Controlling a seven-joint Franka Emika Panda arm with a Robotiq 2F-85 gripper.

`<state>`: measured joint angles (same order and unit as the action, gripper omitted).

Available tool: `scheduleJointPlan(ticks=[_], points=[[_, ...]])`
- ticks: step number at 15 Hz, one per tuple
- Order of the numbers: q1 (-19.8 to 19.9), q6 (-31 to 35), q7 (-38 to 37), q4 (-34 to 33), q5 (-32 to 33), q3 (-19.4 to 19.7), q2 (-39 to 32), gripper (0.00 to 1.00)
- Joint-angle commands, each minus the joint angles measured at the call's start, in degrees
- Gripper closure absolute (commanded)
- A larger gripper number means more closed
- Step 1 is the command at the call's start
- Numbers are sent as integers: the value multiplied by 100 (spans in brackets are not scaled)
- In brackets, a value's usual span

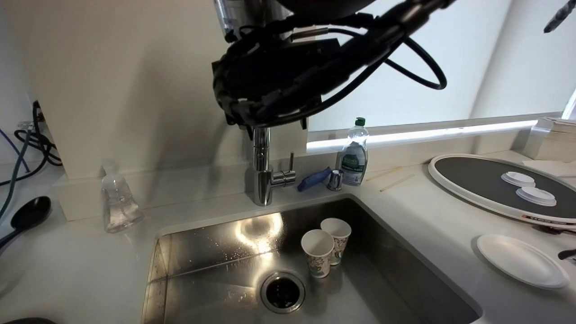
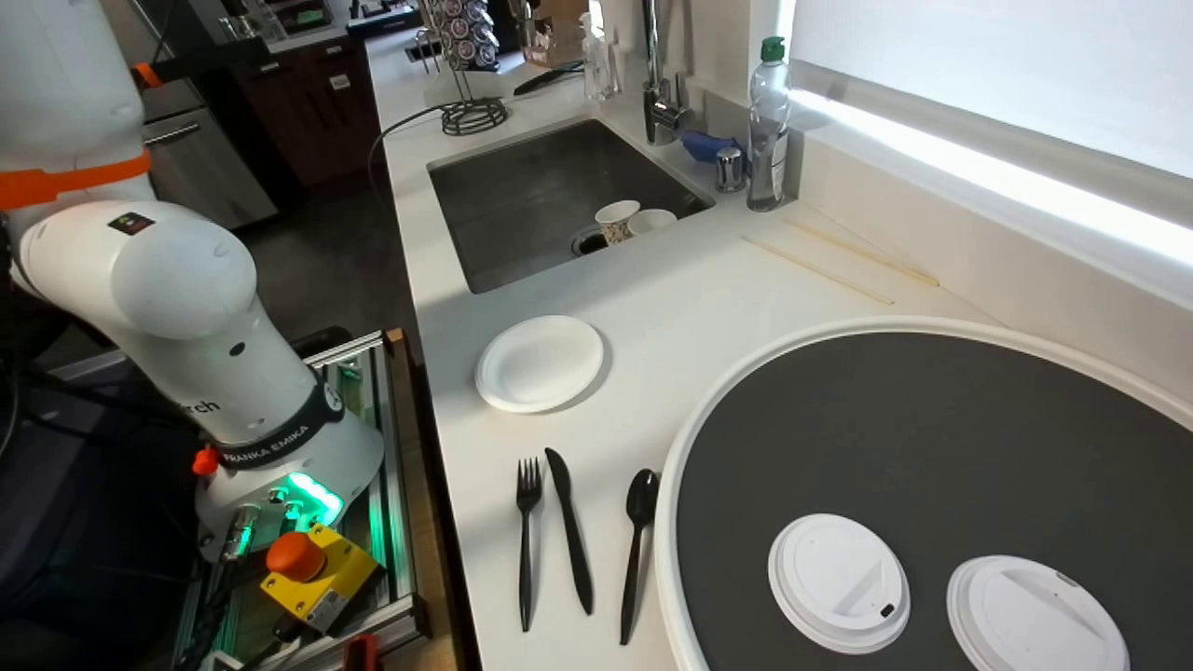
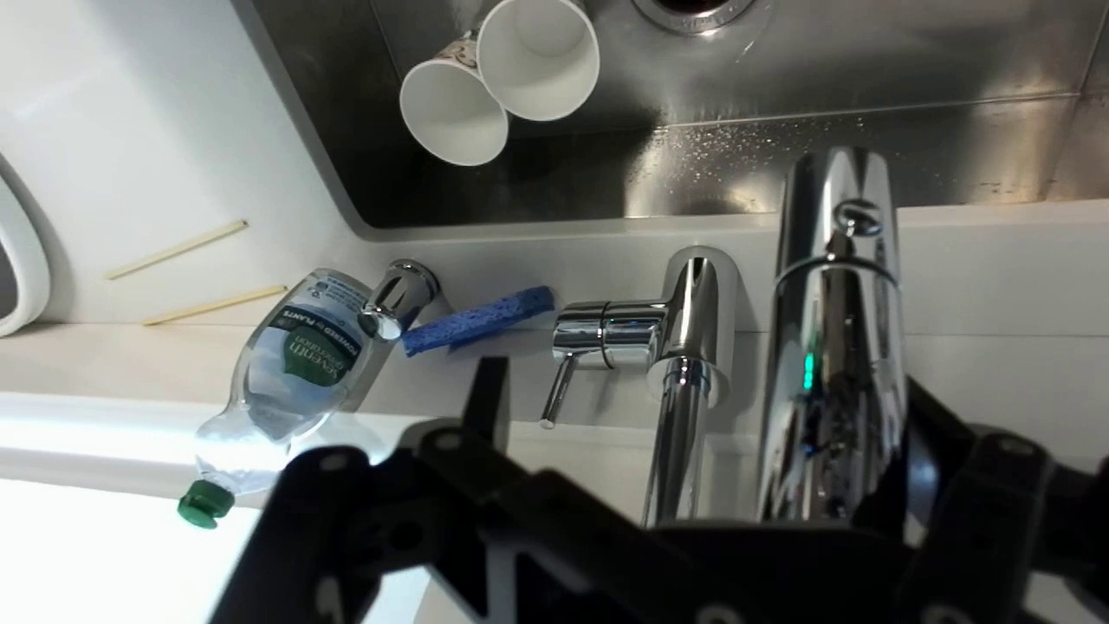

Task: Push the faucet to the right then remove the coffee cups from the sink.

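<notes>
I am in a kitchen: a steel sink (image 1: 216, 292) is set into the white table (image 2: 662, 321), a chrome faucet (image 1: 262, 182) at its edge and a dish-soap bottle (image 1: 353, 159) nearby. A plate (image 2: 539, 363), black cutlery (image 2: 570, 527) and a pod rack (image 2: 469, 37) share that table, with dark cabinets (image 2: 298, 107) and a steel-fronted appliance (image 2: 210, 172) beyond.

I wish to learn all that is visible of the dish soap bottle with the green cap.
The dish soap bottle is clear and looks like plastic, with a green cap on it and a dark label showing a green leaf-like shape and the words "powered by plants". It stands upright on the white counter, near a corner of the sink and close beside a small chrome cylinder; whether these two touch, I cannot tell. How full it is remains unclear.
</notes>
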<state>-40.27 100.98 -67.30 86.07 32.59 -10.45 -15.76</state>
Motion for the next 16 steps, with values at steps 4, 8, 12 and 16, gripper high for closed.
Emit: scheduleJointPlan(ticks=[4, 8, 12, 16], points=[[507, 64, -9, 801, 147, -66, 572, 0], [784, 206, 22, 1147, 145, -193, 761, 0], [1069, 169, 124, 1399, 146, -333, 946, 0], [1384, 159, 252, 1555, 259, -433, 1049, 0]])
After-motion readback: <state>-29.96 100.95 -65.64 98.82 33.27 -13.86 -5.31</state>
